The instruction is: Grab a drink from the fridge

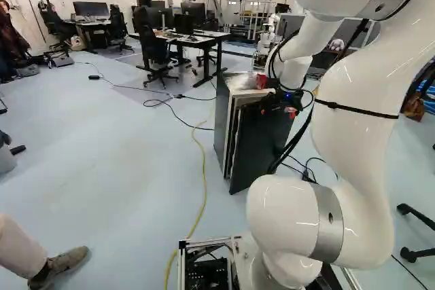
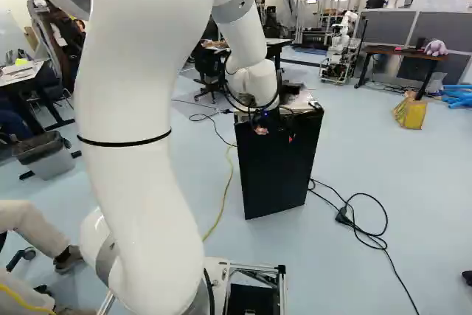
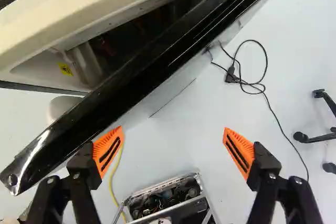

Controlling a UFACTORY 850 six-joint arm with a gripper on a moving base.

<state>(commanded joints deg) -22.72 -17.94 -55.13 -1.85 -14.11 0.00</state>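
Though the fridge door (image 1: 262, 144) stands ajar, contents (image 3: 107, 46) shadowed, indistinct

Shows white arm (image 2: 140, 145) left of the middle, with upper end bent down to the top of black fridge (image 2: 274, 171). Includes yellow cable (image 2: 228, 188) on the floor left of the fridge and looped black cable (image 2: 385, 223) to the right. Places gray bin (image 2: 53, 164) at the far left. Presents, in the background, another robot (image 2: 340, 46), left of brown desk (image 2: 394, 52) bearing purple plush toy (image 2: 436, 48), with yellow bag (image 2: 411, 112) on the floor nearby.
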